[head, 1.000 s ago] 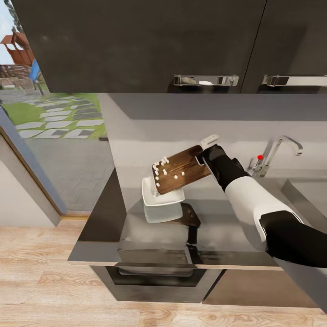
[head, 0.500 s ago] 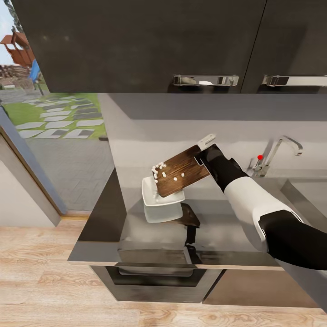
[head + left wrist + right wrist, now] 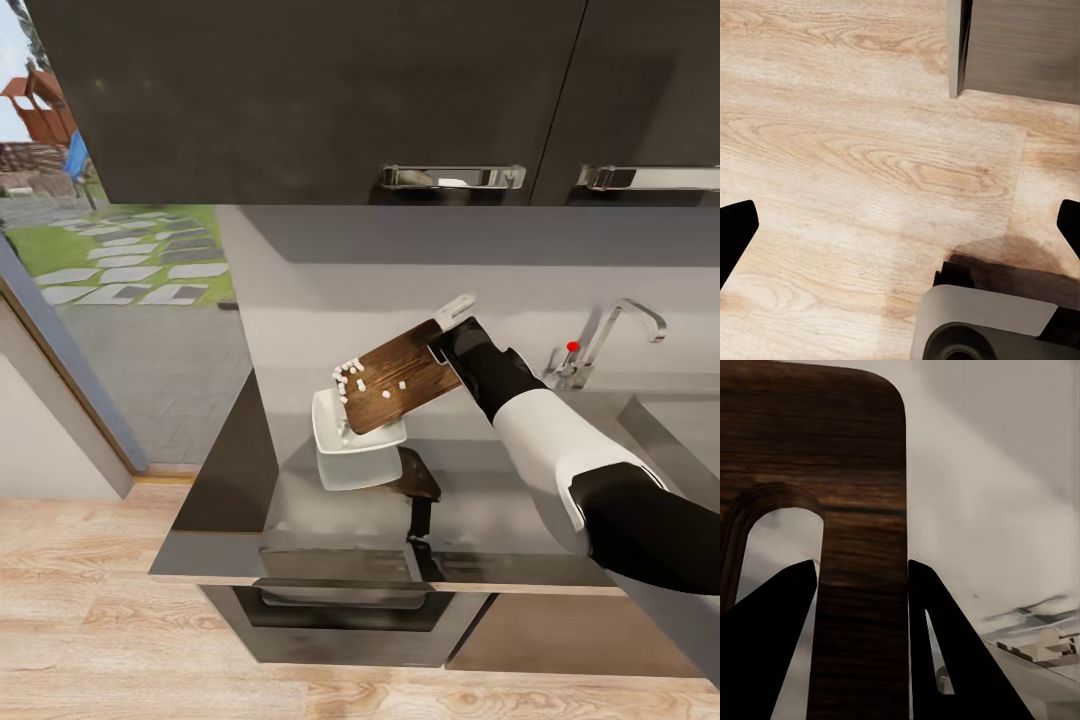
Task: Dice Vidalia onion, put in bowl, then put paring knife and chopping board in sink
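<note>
Right hand [image 3: 447,340]: clamped on the board's [image 3: 398,376] slotted end, tipped over the bowl [image 3: 352,436]
Onion bits [image 3: 352,373]: white cubes clustered near its low edge
Bowl: sits on the worktop [image 3: 480,520]
Left hand [image 3: 900,225]: spread wide above the floor [image 3: 855,135]

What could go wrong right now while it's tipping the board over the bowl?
Onion cubes sit near the board's low left edge, partly beyond the bowl's rim, so some may land on the countertop. The right gripper pinches only the narrow strip beside the slot, so the board could twist or slip.
</note>
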{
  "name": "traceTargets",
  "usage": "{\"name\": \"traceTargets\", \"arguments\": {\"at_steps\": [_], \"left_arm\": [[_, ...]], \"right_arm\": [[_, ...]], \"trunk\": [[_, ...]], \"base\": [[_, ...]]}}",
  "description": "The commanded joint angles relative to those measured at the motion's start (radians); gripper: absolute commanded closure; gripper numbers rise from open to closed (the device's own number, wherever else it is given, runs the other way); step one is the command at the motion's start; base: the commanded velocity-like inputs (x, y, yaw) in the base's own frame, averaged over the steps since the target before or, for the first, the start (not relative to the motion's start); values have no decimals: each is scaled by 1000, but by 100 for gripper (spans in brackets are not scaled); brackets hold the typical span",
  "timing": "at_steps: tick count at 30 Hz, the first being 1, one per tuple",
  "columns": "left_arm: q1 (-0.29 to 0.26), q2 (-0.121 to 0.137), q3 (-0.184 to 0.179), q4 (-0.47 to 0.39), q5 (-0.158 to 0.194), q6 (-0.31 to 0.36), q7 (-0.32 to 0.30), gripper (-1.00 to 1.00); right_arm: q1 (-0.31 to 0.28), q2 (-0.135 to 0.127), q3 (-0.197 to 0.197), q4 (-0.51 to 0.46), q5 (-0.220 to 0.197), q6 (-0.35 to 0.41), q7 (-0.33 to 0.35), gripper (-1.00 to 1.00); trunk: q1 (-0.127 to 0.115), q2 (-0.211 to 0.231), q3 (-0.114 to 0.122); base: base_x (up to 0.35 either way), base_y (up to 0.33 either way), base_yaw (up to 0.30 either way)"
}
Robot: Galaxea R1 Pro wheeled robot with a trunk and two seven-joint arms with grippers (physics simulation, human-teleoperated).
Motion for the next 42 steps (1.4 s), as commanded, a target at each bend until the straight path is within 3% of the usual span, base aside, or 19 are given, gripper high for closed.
{"name": "traceTargets", "arguments": {"at_steps": [1, 4, 10, 13, 42], "left_arm": [[-2, 0, 4, 4, 5, -8, -3, -100], [-2, 0, 4, 4, 5, -8, -3, -100], [-2, 0, 4, 4, 5, -8, -3, -100], [-2, 0, 4, 5, 5, -8, -3, -100], [-2, 0, 4, 5, 5, -8, -3, -100]], "right_arm": [[-1, 0, 4, -1, 4, 6, 0, 100], [-1, 0, 18, -1, 5, 7, -1, 100], [-1, 1, 109, -2, 5, 9, -3, 100], [-1, 1, 121, -2, 5, 10, -4, 100], [-1, 0, 129, -3, 5, 10, -12, 100]], "trunk": [[0, -1, -2], [0, -1, -2], [0, -1, -2], [0, -1, -2], [0, -1, -2]], "base": [[0, 0, 0], [0, 0, 0], [0, 0, 0], [0, 0, 0], [0, 0, 0]]}}
